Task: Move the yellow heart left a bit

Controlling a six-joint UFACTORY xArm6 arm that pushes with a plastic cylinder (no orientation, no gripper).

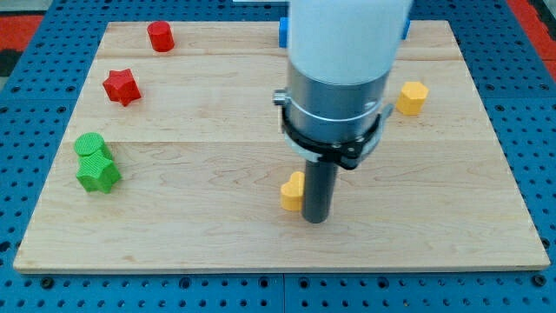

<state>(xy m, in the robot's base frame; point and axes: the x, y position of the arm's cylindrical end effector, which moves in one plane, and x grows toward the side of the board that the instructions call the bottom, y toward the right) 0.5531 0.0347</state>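
Observation:
The yellow heart (292, 192) lies on the wooden board (208, 217) a little below the middle. It is partly hidden by my rod. My tip (316, 219) stands on the board right against the heart's right side, touching or nearly touching it. The arm's white and grey body rises above it and covers the board's upper middle.
A yellow hexagon block (413, 97) sits at the right. A red cylinder (161, 36) and a red star (122, 86) are at the upper left. A green cylinder (89, 145) and a green star (97, 174) touch at the left edge. A blue block (283, 32) peeks out behind the arm at the top.

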